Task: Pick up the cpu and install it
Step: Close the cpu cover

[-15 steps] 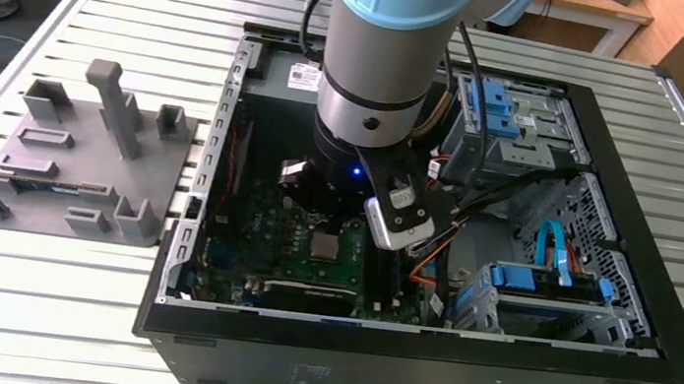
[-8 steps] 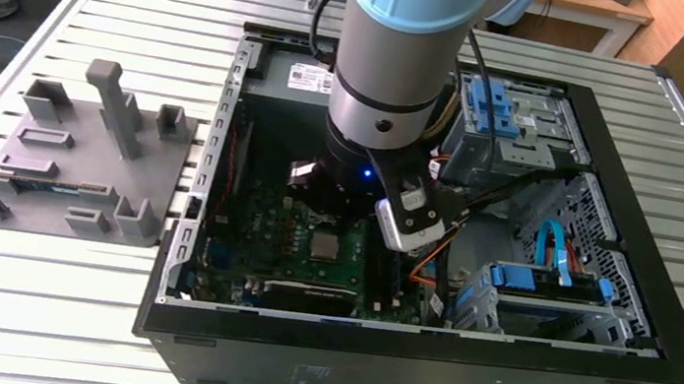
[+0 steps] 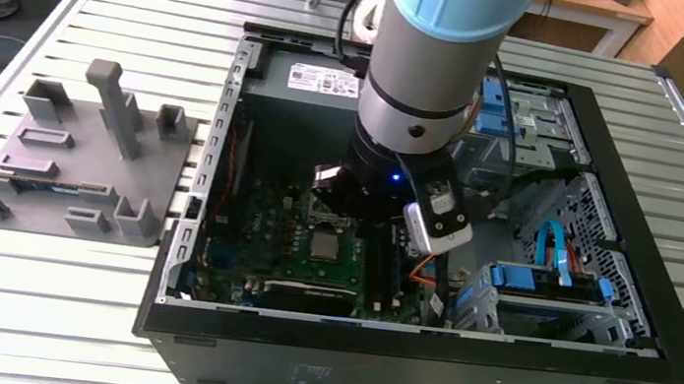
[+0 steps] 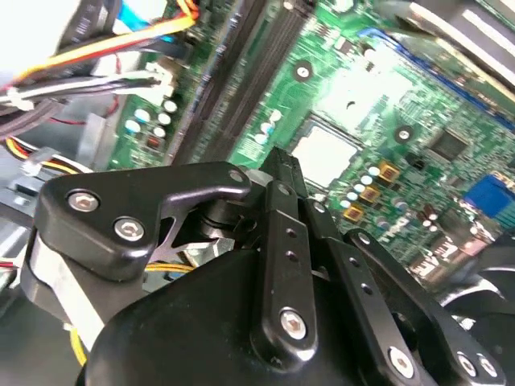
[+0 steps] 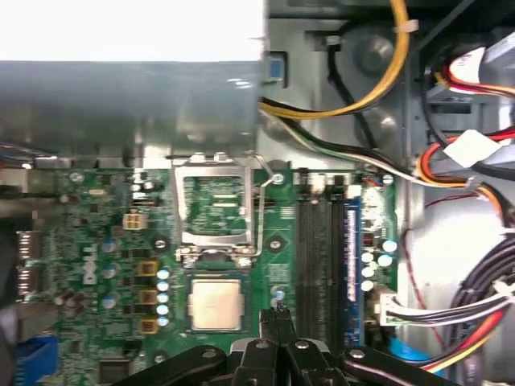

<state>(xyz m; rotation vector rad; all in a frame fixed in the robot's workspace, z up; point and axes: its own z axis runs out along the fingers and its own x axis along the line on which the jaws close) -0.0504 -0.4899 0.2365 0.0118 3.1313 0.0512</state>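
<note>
First wrist view: cpu (image 5: pixel 216 304) lies flat in its socket on the motherboard (image 5: pixel 278 241), with the socket frame (image 5: pixel 180 205) hinged open alongside.
Tool: the tool (image 5: pixel 278 315) hangs just beside the cpu, fingers seemingly together, holding nothing.
Handling: light, stiff, delicate underneath; grip opposite edges only.

In the exterior view, the computer case (image 3: pixel 426 362) sits on the counter (image 3: pixel 35 311), with the fixture plate (image 3: pixel 67 171) at its 9 o'clock. Inside the case, the cpu (image 3: pixel 326 246) lies on the motherboard (image 3: pixel 260 231), with the drive bays (image 3: pixel 542 283) at its 3 o'clock.
</note>
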